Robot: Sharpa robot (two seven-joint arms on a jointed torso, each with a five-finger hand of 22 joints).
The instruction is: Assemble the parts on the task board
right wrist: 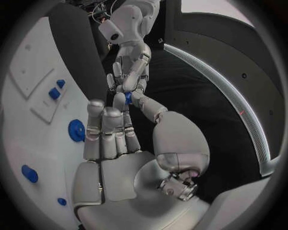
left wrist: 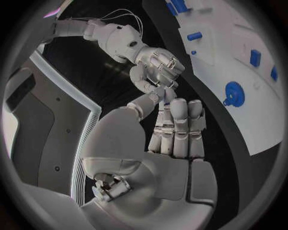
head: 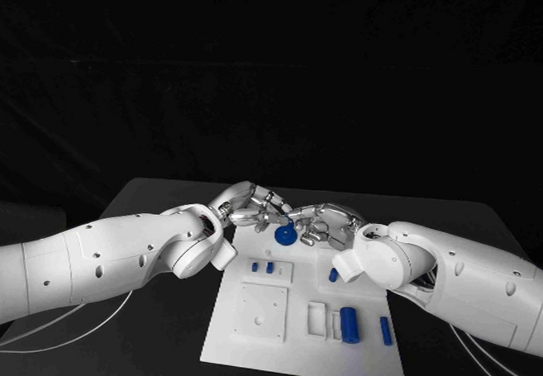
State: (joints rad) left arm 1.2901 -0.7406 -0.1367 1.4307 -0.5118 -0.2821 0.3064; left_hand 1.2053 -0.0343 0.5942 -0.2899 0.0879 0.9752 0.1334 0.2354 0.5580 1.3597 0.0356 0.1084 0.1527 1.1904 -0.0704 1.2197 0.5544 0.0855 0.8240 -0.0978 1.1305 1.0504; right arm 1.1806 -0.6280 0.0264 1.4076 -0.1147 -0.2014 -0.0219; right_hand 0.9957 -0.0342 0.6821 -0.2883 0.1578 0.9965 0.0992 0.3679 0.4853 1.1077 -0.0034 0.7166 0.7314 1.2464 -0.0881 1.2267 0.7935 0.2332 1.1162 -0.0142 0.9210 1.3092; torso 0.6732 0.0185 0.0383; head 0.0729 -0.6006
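The white task board (head: 301,354) lies mid-table. Both hands meet fingertip to fingertip above its far edge. In the right wrist view, my right hand (right wrist: 111,139) pinches a small blue part (right wrist: 127,97) between thumb and a fingertip, and the fingertips of my left hand (right wrist: 127,72) touch the same part. Whether the left hand grips it too is unclear. In the left wrist view, my left hand (left wrist: 177,132) has straight fingers held together and its thumb reaches to the right hand (left wrist: 157,67). A blue gear (head: 285,235) sits on the board just below the hands.
Toward the near end of the board lie a blue cylinder (head: 350,325) and a blue bar (head: 385,331). Two small blue pegs (head: 263,267) stand in a raised white block. A square white plate (head: 259,310) is at the board's left.
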